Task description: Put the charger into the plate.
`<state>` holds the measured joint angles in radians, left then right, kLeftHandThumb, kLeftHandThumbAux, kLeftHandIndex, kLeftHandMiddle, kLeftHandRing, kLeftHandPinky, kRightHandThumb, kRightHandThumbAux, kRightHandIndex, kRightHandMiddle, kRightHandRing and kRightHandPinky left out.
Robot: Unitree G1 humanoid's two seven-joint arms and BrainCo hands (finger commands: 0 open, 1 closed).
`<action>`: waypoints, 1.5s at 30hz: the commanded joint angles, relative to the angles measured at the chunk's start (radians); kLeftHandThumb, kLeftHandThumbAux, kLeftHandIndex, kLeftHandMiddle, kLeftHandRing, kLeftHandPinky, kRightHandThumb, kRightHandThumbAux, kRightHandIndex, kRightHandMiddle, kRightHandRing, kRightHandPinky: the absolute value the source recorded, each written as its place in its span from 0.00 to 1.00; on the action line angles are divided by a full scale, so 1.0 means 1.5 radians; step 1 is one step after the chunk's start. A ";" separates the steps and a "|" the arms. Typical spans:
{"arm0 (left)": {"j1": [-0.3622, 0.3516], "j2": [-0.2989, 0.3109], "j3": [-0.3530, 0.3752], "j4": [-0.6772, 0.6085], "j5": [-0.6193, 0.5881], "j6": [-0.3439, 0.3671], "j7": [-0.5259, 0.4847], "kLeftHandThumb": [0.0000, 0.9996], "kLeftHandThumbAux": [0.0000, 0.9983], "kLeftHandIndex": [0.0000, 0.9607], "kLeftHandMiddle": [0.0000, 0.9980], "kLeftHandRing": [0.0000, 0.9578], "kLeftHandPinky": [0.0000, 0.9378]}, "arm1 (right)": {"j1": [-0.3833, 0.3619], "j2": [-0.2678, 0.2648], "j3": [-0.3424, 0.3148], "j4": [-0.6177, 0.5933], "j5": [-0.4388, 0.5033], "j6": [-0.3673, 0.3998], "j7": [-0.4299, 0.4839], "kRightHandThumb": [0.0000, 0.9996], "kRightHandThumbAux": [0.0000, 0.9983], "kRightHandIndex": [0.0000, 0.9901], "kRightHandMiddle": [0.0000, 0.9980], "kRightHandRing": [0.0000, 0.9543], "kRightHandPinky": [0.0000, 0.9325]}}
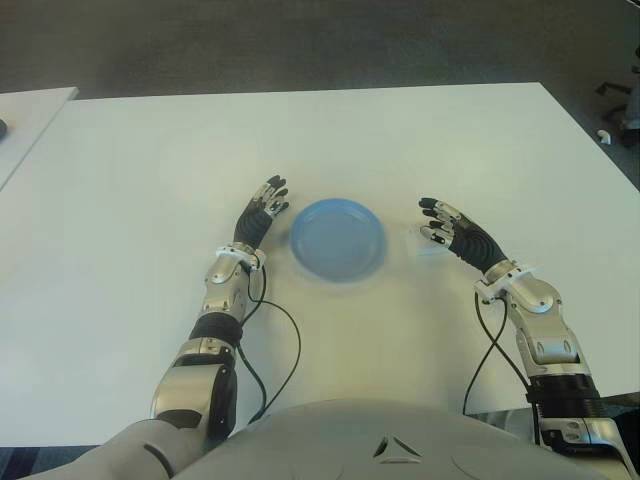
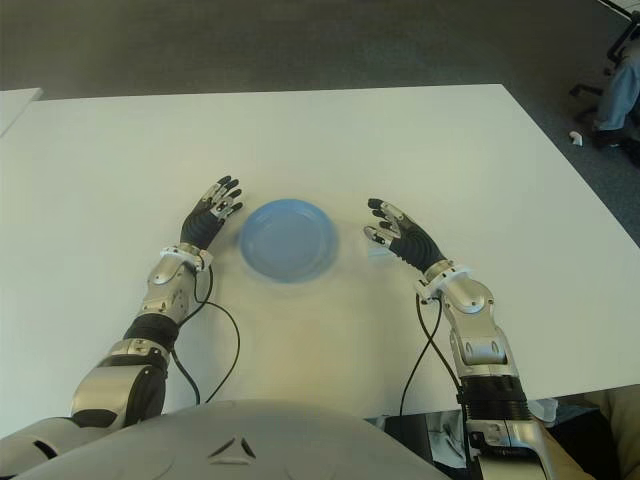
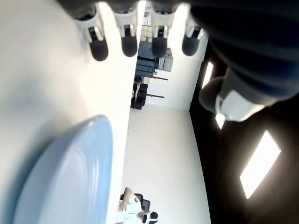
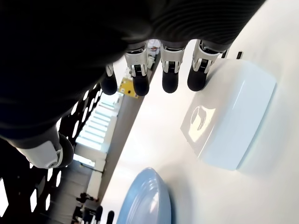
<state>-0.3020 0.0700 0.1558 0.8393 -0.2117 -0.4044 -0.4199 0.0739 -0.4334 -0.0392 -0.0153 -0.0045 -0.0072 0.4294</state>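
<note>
A white surface [image 1: 330,140] fills the scene, its far edge running across the upper part of both eye views. The left robot hand [image 1: 262,212] shows just beside the left rim of the blue plate [image 1: 338,238], fingers [image 3: 99,45] stretched out straight and apart, holding nothing; its wrist view shows the four fingertips in a row above the white top with the plate's rim close by. The plate sits near the middle of the surface, well in from every edge, and nothing lies in it. Right of the plate, just off its right rim, lies the white charger [image 4: 232,122], a flat rounded block with two prongs at one end and a glossy top; in the eye views it is a pale shape [image 2: 381,249] mostly under the fingers. The right robot hand [image 1: 452,229] hovers over it, fingers [image 4: 169,78] extended and spread, their tips above the charger's prong end; whether they touch it cannot be told, and they are not closed around it. The charger is flat on the surface, apart from the plate, toward the near right part of the surface
</note>
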 commanded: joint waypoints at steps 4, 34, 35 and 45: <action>0.004 0.008 0.002 0.021 0.002 0.015 -0.006 0.00 0.50 0.08 0.08 0.03 0.02 | 0.025 -0.010 0.000 -0.014 0.005 0.032 0.012 0.00 0.48 0.00 0.00 0.00 0.00; -0.009 0.013 0.007 0.042 -0.006 0.022 -0.025 0.00 0.49 0.08 0.07 0.03 0.03 | -0.017 -0.102 0.001 -0.005 -0.369 -0.354 -0.255 0.15 0.32 0.00 0.00 0.00 0.00; -0.010 0.013 0.008 0.044 -0.007 0.022 -0.026 0.00 0.49 0.08 0.07 0.03 0.03 | -0.024 -0.106 0.004 -0.001 -0.381 -0.357 -0.263 0.16 0.31 0.00 0.00 0.00 0.00; -0.016 0.010 0.015 0.057 -0.005 0.015 -0.033 0.00 0.51 0.07 0.07 0.03 0.02 | -0.057 -0.126 0.023 0.025 -0.418 -0.367 -0.294 0.19 0.23 0.00 0.00 0.00 0.00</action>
<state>-0.3372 0.0846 0.1765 0.8901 -0.2184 -0.4008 -0.4638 0.0041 -0.6091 -0.0204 0.0013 -0.6112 -0.5474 -0.0066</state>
